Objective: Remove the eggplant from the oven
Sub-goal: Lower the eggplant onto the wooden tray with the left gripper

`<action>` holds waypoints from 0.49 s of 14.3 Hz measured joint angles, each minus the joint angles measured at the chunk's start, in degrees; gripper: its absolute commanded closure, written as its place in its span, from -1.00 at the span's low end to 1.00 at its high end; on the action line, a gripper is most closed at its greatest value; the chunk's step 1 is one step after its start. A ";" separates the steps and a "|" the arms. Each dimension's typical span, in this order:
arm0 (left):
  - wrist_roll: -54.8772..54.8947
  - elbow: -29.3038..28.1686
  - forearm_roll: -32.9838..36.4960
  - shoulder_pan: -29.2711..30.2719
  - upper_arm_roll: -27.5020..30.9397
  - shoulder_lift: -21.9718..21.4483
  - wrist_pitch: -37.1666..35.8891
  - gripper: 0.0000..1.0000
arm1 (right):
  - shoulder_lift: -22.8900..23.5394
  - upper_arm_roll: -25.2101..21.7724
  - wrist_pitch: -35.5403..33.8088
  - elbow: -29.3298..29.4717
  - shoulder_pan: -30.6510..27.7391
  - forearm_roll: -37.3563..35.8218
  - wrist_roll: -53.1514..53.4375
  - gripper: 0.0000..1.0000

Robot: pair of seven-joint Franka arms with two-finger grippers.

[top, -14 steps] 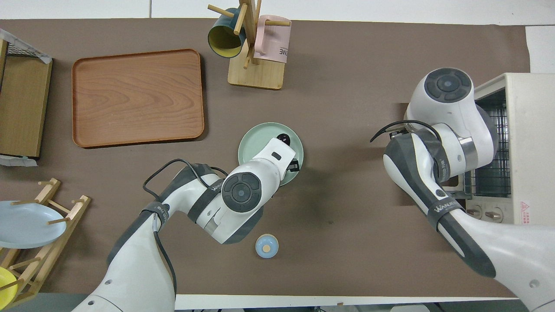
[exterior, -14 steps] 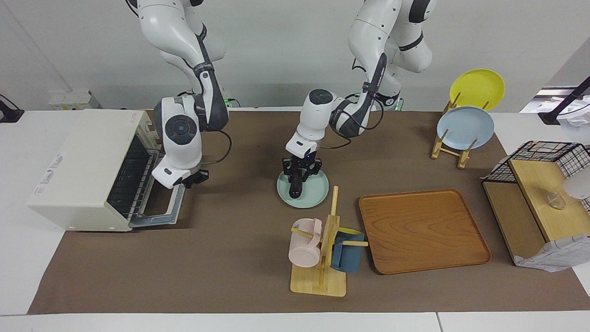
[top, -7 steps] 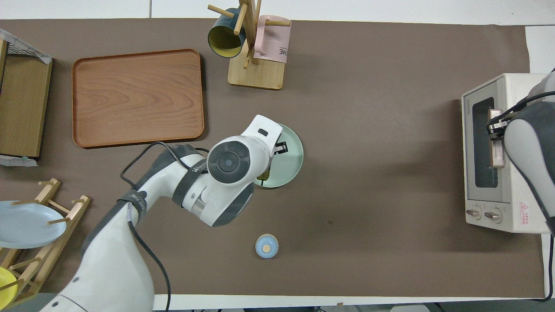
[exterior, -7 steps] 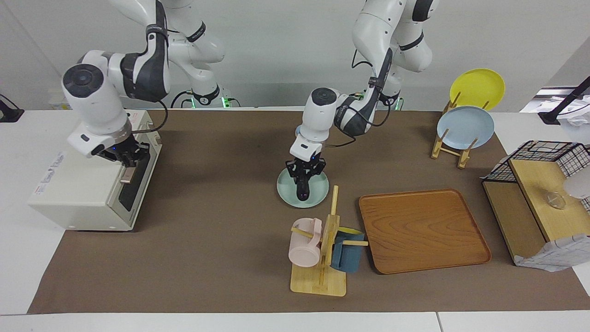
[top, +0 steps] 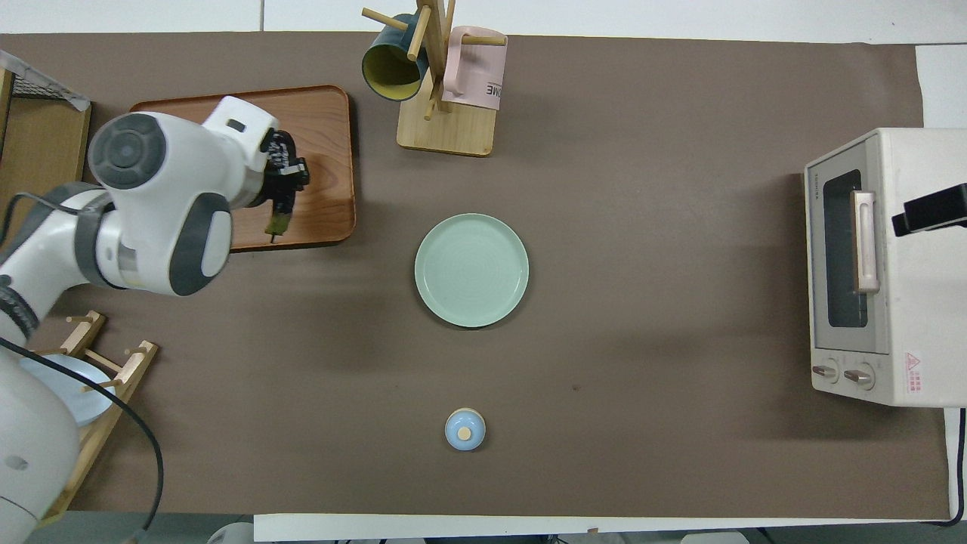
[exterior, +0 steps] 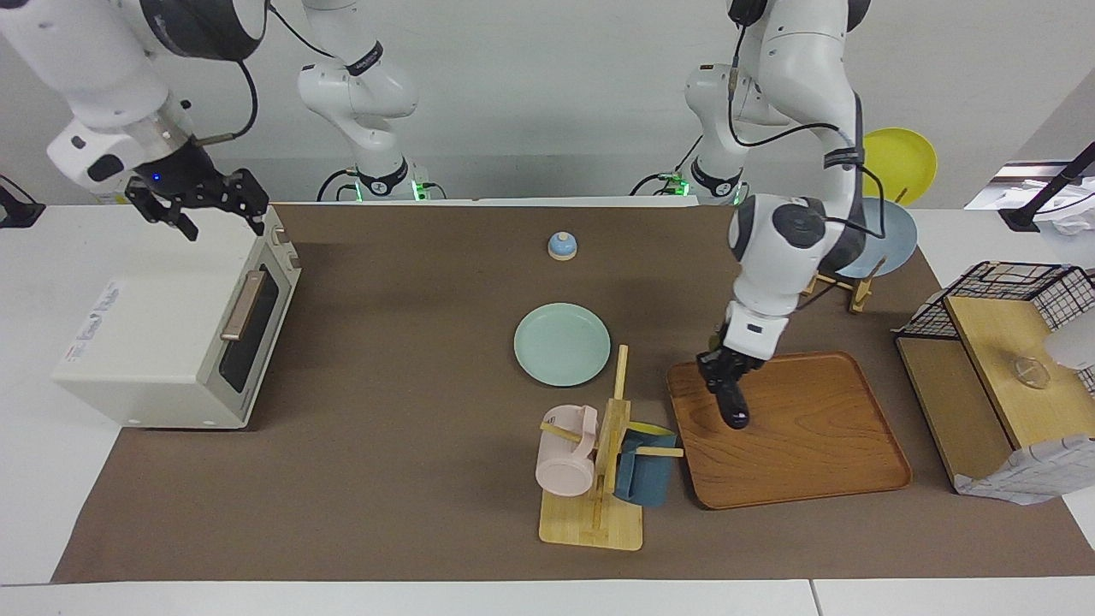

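Observation:
The eggplant (exterior: 735, 410), dark and glossy, hangs tip-down in my left gripper (exterior: 725, 382), which is shut on it just over the wooden tray (exterior: 813, 445). In the overhead view the eggplant (top: 281, 205) shows its green stem below the left gripper (top: 285, 172), over the tray (top: 325, 136). The cream oven (exterior: 162, 334) stands at the right arm's end of the table with its door shut; it also shows in the overhead view (top: 906, 264). My right gripper (exterior: 221, 218) is open and empty, up in the air over the oven's top.
An empty pale green plate (exterior: 562, 344) lies mid-table. A mug rack (exterior: 599, 466) with pink and blue mugs stands beside the tray. A small blue lidded pot (exterior: 561, 245) sits nearer the robots. A plate rack (exterior: 860, 244) and a wire basket (exterior: 1001, 299) are at the left arm's end.
My left gripper lifted the eggplant off the green plate and carried it over the wooden tray. My right gripper let go of the oven's shut door handle and rose above the oven.

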 measured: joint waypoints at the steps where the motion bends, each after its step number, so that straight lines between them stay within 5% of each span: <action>1: 2.74 0.00 0.07 2.58 0.00 0.38 0.85 -0.51 | -0.27 -0.01 -0.65 0.50 -0.21 0.01 0.00 -1.00; 2: 4.03 0.00 0.46 4.10 -0.01 0.65 1.49 -0.99 | -0.19 -0.04 -1.24 0.69 -0.30 0.01 0.00 -1.00; 7: 4.04 1.28 1.36 5.25 -0.16 -0.97 0.16 -1.00 | 0.70 0.07 -2.29 0.71 -0.15 -0.34 0.00 -1.00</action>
